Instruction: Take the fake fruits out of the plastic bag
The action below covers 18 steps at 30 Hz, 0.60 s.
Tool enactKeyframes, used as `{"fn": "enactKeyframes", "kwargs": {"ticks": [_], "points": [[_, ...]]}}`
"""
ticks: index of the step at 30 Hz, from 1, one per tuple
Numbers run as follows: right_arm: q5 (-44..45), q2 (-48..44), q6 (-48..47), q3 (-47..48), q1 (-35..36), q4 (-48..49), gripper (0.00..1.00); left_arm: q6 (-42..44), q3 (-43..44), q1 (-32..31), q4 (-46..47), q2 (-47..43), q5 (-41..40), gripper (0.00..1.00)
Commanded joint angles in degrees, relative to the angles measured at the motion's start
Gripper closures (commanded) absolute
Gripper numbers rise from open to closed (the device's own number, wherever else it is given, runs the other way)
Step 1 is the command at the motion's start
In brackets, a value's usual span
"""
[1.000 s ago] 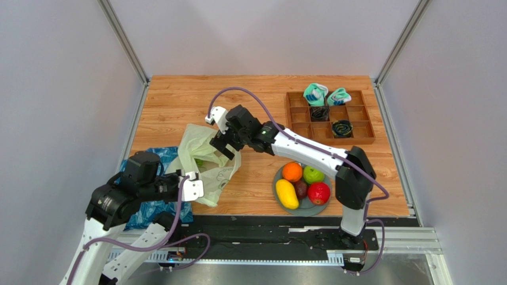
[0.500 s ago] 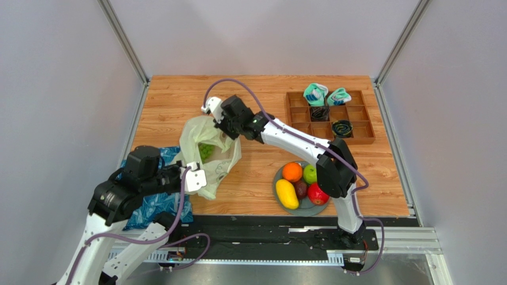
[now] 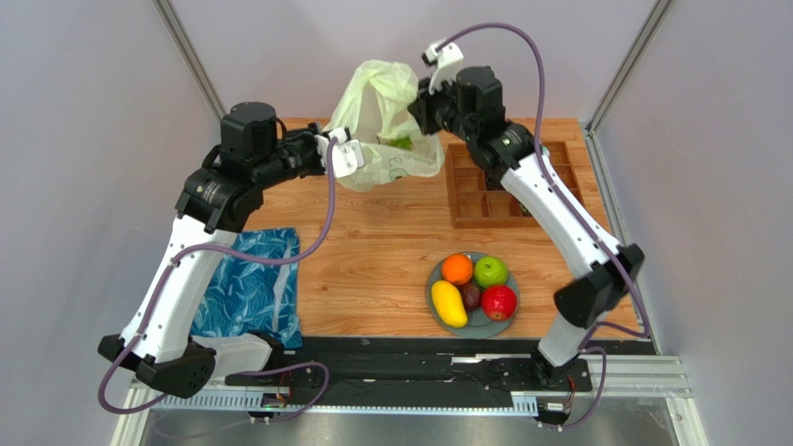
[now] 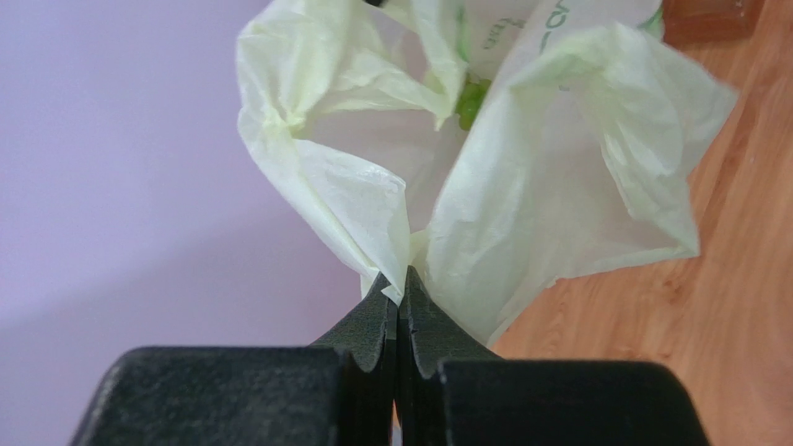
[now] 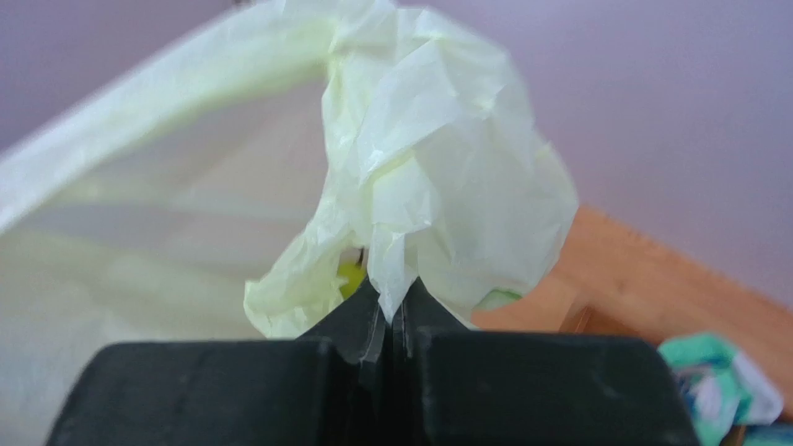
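Observation:
The pale yellow-green plastic bag (image 3: 383, 121) hangs in the air over the far side of the table, stretched between both grippers. My left gripper (image 3: 348, 158) is shut on the bag's film (image 4: 398, 290) at its lower left. My right gripper (image 3: 422, 100) is shut on a bunched fold of the bag (image 5: 391, 307) at its upper right. A green fruit (image 3: 402, 142) shows through the film inside (image 4: 472, 98). An orange (image 3: 457, 268), green apple (image 3: 490, 271), red apple (image 3: 499, 302), yellow mango (image 3: 449, 303) and a dark fruit (image 3: 471, 295) lie on a grey plate (image 3: 486, 328).
A wooden compartment tray (image 3: 470, 197) stands at the back right, partly under my right arm. A rolled teal-and-white sock (image 5: 715, 383) shows beside it. A blue leaf-patterned bag (image 3: 251, 283) lies flat at the front left.
My right gripper has shut on the bag. Both arms have lifted the bag off the table and carried it up and toward the back.

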Motion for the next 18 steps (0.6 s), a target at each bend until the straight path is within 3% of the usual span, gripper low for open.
{"fn": "enactKeyframes", "kwargs": {"ticks": [1, 2, 4, 5, 6, 7, 8, 9, 10, 12, 13, 15, 16, 18], "points": [[-4.7, -16.4, 9.8, -20.5, 1.8, -3.4, 1.0, 15.1, -1.8, -0.1, -11.7, -4.5, 7.2, 1.0], [-6.8, -18.8, 11.3, -31.2, 2.1, -3.7, 1.0, 18.6, -4.7, -0.2, -14.1, -7.9, 9.5, 1.0], [-8.7, -23.5, 13.9, -41.5, 2.9, -3.4, 1.0, 19.7, -15.2, -0.4, -20.3, -14.4, 12.9, 1.0], [-9.2, -27.0, 14.6, -49.5, 3.7, -3.5, 1.0, 19.7, -18.7, -1.6, -22.7, -16.5, 14.1, 0.93], [-9.4, -28.5, 15.8, -53.6, 4.2, -3.6, 1.0, 19.6, -22.0, -2.5, -27.5, -18.5, 14.9, 0.67], [-9.8, -29.8, 15.8, -56.6, 4.6, -3.7, 0.99, 17.7, -27.8, -3.5, -29.3, -22.7, 15.6, 0.53], [-10.8, -32.1, 15.6, -60.3, 5.3, -4.5, 0.98, 15.8, -30.1, -5.3, -30.3, -24.8, 15.6, 0.33], [-11.2, -33.0, 14.8, -61.0, 5.5, -4.8, 0.93, 14.2, -32.1, -5.8, -31.2, -27.0, 15.8, 0.05], [-11.2, -33.8, 13.0, -61.2, 5.6, -5.2, 0.74, 11.3, -34.5, -6.0, -31.1, -31.1, 15.7, 0.04], [-10.4, -34.5, 10.0, -58.7, 5.6, -6.2, 0.61, 7.2, -35.5, -5.9, -27.7, -34.2, 14.3, 0.04], [-9.8, -34.5, 7.3, -57.2, 5.6, -6.2, 0.51, 1.3, -35.4, -6.0, -25.6, -35.7, 11.1, 0.02], [-8.7, -34.1, 4.3, -52.1, 5.6, -6.3, 0.45, -5.4, -33.8, -6.0, -19.9, -35.2, 7.2, 0.01], [-8.4, -34.0, 2.2, -50.4, 5.6, -6.6, 0.4, -12.7, -32.8, -6.0, -18.6, -33.3, 3.6, 0.01], [-7.7, -33.2, 1.2, -47.0, 5.6, -7.4, 0.34, -17.7, -30.3, -4.4, -16.2, -31.9, 3.7, 0.01]]}}
